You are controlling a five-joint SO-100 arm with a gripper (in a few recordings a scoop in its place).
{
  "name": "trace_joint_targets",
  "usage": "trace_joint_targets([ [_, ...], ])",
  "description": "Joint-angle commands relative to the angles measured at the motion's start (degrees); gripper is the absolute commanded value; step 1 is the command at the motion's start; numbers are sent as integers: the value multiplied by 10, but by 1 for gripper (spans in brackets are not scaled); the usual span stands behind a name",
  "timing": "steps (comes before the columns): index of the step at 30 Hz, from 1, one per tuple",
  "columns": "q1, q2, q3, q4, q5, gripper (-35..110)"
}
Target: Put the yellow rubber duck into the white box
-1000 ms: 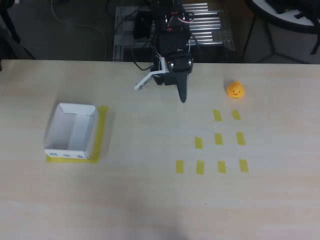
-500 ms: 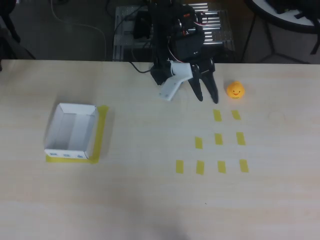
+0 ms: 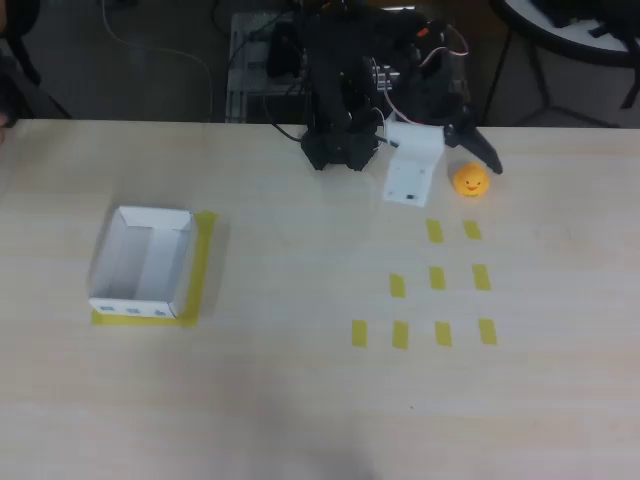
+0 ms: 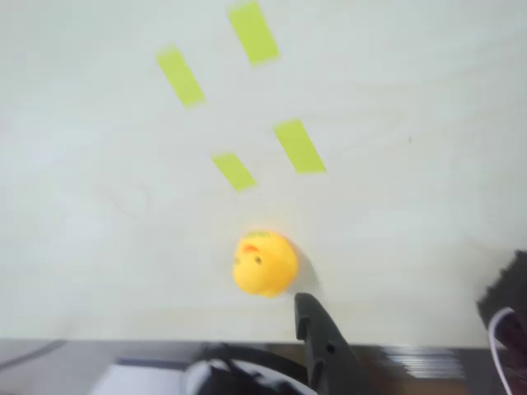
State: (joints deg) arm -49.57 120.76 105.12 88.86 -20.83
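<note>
Yellow rubber duck [image 3: 471, 181] upright, far from open white box [image 3: 143, 262].

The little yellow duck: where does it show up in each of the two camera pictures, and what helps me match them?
Overhead view: the yellow rubber duck sits upper right on the table, just above the yellow tape strips, beside the gripper.
Wrist view: the duck is low in the centre, just above a dark finger.
Shared landmark: the tape strips near the duck.

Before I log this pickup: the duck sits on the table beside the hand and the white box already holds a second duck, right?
Not quite. The overhead view shows the white box empty. The duck does sit on the table beside the hand.
</note>
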Motion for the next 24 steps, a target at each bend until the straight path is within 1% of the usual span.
trace_joint_targets([
  [1,-73,-29,-53,19,4,55],
  [9,-122,-104,-47,-6,13,49],
  [14,-150,-147,-43,-11,13,48],
  [18,-160,-171,-33,-35,15,49],
  [24,-191,-203,-57,-17,20,47],
])
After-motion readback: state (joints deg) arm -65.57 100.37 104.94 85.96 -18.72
